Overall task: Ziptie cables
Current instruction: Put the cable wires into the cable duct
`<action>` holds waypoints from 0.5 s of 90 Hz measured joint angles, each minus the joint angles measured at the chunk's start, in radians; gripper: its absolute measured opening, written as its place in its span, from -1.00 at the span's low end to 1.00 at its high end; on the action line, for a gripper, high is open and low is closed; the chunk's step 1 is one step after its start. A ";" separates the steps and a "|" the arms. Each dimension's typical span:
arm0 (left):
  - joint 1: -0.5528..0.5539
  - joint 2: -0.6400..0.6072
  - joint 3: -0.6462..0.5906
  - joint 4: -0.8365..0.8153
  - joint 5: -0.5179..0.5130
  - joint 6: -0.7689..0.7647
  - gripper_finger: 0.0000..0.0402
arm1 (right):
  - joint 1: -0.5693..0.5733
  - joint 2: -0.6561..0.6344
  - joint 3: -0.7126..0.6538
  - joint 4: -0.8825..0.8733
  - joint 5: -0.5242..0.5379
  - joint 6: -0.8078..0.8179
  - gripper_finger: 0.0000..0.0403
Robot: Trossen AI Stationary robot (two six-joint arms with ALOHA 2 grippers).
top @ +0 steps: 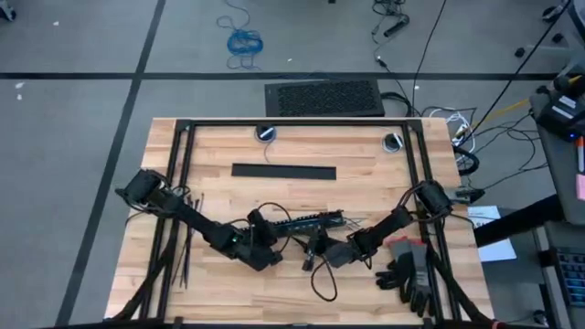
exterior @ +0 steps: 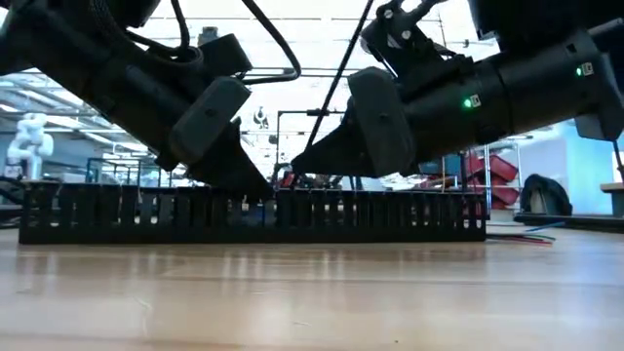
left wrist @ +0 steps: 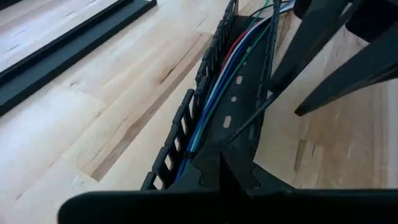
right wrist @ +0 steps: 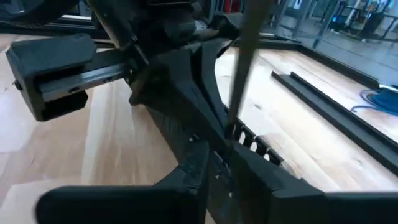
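Table: a pale wooden table (top: 366,178) with a black frame around its top; both arms work near its middle.

Slotted duct: a long black channel with comb-like walls (exterior: 253,216) lies flat on the wood, open on top. In the high view it runs across between the two grippers (top: 306,220).

Content of the duct: the cables (left wrist: 217,87), thin blue, green, red and pale wires, lie along the inside floor of the channel. Past one end of it they come out and splay on the wood (exterior: 531,237).

Left gripper: the left gripper (top: 259,226) is down near the middle of the duct, its fingers reaching into the channel from above (exterior: 239,180). Its own wrist view shows the two finger tips (left wrist: 221,171) meeting close together right over the wires, so they look clenched; if a wire is caught between them I cannot tell.

Right gripper: the right gripper (top: 331,247) comes down on the duct from the other side, tips near the channel's top edge (exterior: 307,166) and close to the left one. Its state I cannot tell, the fingers hide each other.

Zipties: thin dark strips (top: 186,260) lie on the table by the left arm's base, well apart from the duct.

Long black bar: a flat bar (top: 283,171) lies on the wood beyond the duct, not touching it.

Gloves: a dark pair (top: 407,271) sits near the right arm.
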 joint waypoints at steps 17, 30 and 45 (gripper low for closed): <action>0.000 0.000 0.000 0.000 -0.001 0.000 -1.00 | -0.025 0.000 0.000 -0.001 -0.069 0.009 -0.98; 0.000 0.000 0.000 0.000 -0.001 0.000 -1.00 | -0.049 -0.001 0.000 0.002 -0.135 0.013 -1.00; 0.000 0.000 0.000 0.000 -0.003 0.003 -1.00 | -0.054 -0.001 0.000 0.003 -0.175 0.019 -1.00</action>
